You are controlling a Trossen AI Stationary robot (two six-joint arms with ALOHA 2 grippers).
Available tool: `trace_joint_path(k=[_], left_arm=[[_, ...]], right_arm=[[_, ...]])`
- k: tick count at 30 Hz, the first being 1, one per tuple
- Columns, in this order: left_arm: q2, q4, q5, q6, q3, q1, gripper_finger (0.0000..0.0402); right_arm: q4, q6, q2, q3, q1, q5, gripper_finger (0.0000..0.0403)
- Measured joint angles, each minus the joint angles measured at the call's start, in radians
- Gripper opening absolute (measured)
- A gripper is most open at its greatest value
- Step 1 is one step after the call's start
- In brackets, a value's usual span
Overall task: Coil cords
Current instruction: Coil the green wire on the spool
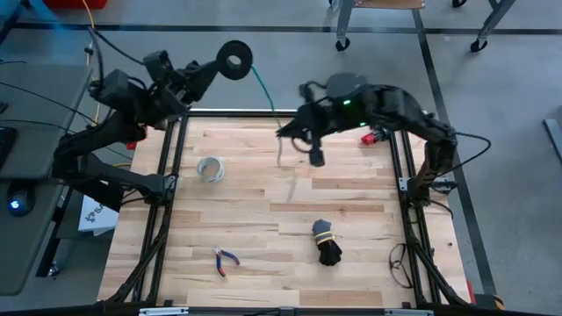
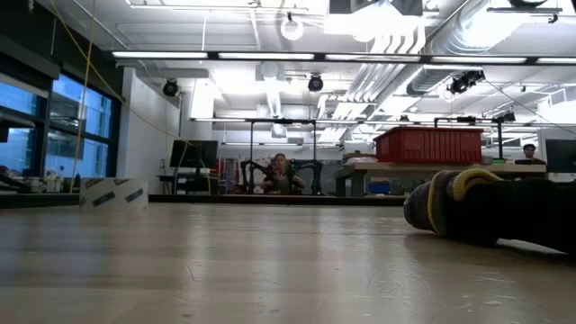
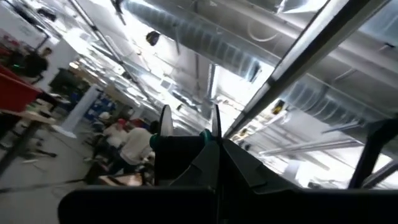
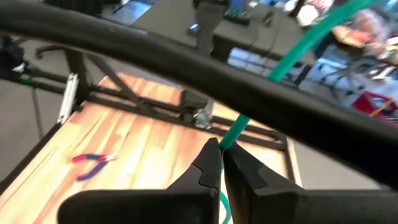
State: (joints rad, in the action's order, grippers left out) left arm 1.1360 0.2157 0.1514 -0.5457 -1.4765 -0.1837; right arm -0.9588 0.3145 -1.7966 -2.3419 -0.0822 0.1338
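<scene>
Since I want the cord [image 1: 263, 88] taut for winding, my left claw [image 1: 230, 60] pinches the coil up at 11 o'clock, right claw [image 1: 283, 132] pinching its tail near 12.

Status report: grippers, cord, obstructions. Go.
Left gripper shut on small dark round coil, raised beyond table's far edge. Right gripper shut on thin green tail. Nothing obstructing.

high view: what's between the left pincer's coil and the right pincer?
Only the cord's own thin green tail, running from the coil in the left pincer to the right pincer, above the table's far edge.
</scene>
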Motion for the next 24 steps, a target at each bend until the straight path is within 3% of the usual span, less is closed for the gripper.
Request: trace_joint_path(k=[5, 18, 24], left_arm=[[0.057, 0.099, -0.06, 0.044, 0.0, 0.001, 0.0], [0.093, 0.149, -0.128, 0.082, 0.0, 0.0, 0.0], [0.072, 0.101, -0.13, 0.16, -0.001, -0.002, 0.0]], right_arm=[[0.008, 0.0, -0.054, 0.0, -0.002, 0.034, 0.0], [0.028, -0.03, -0.11, 0.0, -0.001, 0.043, 0.0002], [0.05, -0.053, -0.099, 0.0, -0.001, 0.043, 0.0059]])
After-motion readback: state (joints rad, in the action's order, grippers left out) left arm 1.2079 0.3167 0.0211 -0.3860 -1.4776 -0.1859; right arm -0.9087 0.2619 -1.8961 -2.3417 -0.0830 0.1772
